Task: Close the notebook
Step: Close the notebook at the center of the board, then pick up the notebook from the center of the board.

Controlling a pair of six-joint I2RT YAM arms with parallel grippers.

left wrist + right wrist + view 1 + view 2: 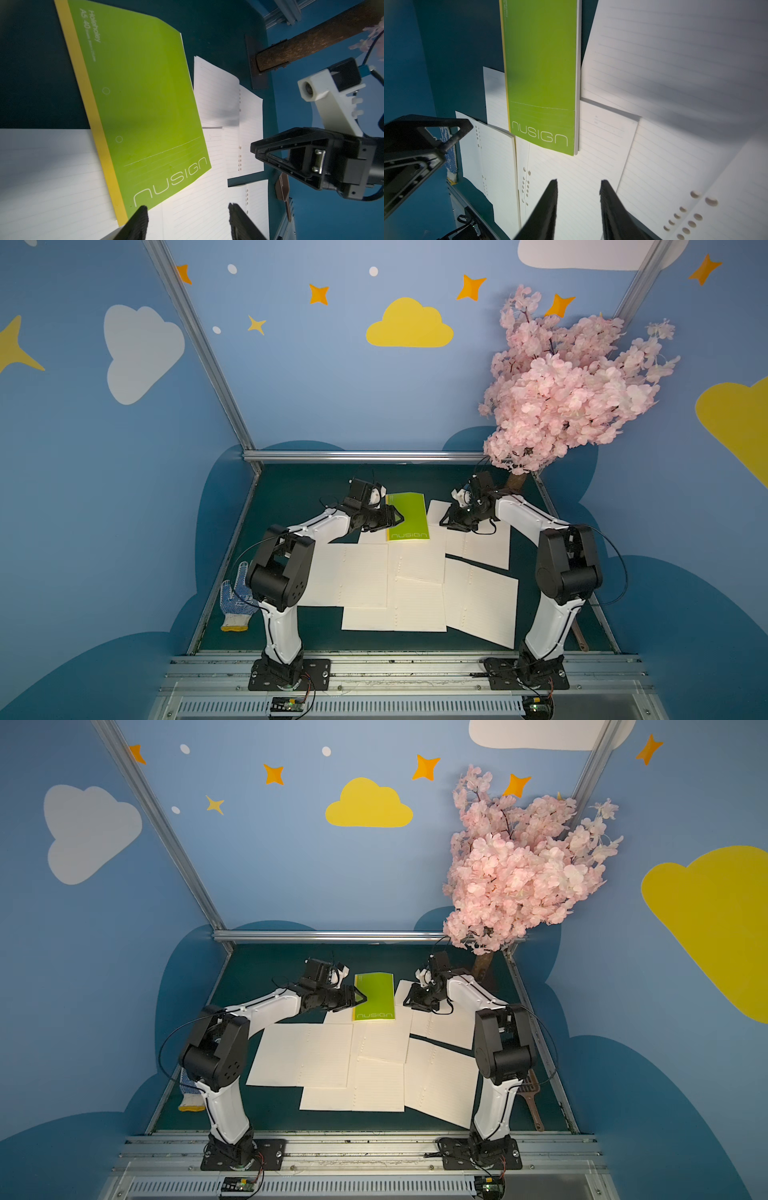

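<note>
Blue walls [374,385] painted with yellow and white clouds and orange stars close in the space on three sides, joined by silver metal posts. A dark green table [291,489] fills the floor of the space, with a metal rail [374,668] along its near edge carrying both arm bases. A pink blossom tree [561,393] rises from the far corner behind the right gripper [446,520]. Lined white sheets [353,576], punched with holes, lie overlapping across the middle of the table, beneath and nearer than both grippers. A white glove [237,601] with blue dots lies at the table edge, well back from the left gripper [397,517], beside that arm's elbow.

The notebook [406,516] lies flat between the two grippers, partly on the sheets and partly on bare table. It is closed: the lime green cover is down on the white page block, whose edge shows along the side facing the right gripper [579,181]. A yellow strip runs along the spine, and "nusign" is printed in thin white letters at the near end.

The left gripper [187,207] is spread and empty, its tips over the notebook's [135,104] spine side; they are not touching it. The right gripper stands just beside the notebook's [542,83] open edge, above the sheets, jaws apart and holding nothing.
</note>
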